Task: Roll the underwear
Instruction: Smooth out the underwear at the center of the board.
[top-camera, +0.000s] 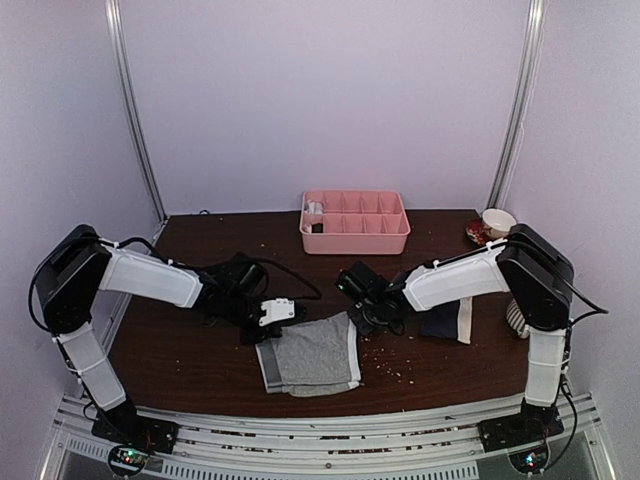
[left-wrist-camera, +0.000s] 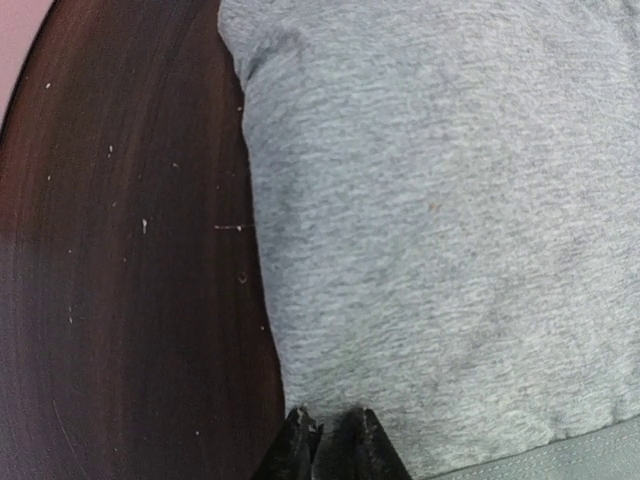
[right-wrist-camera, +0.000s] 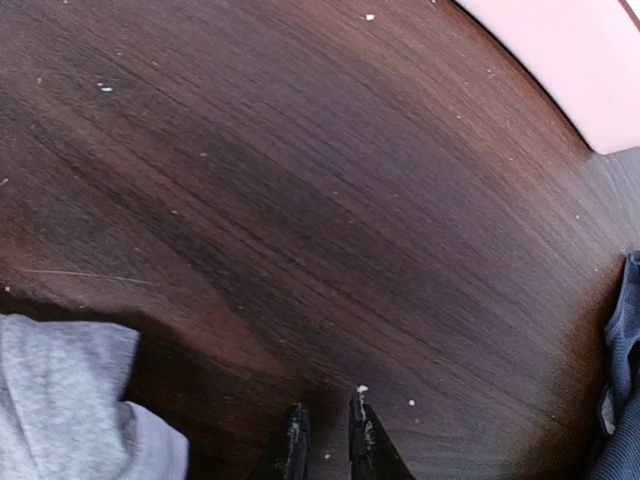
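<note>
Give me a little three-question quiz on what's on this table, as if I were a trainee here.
1. True or false: the grey underwear lies on the table, outside the pink tray.
2. Which colour is the waistband of the navy underwear? A. cream-white B. red C. green
3. Short answer: in the right wrist view, does the right pincer hang over cloth or over bare table?

Key: 1. True. 2. A. 3. Bare table; the grey cloth is off to one side of it.
</note>
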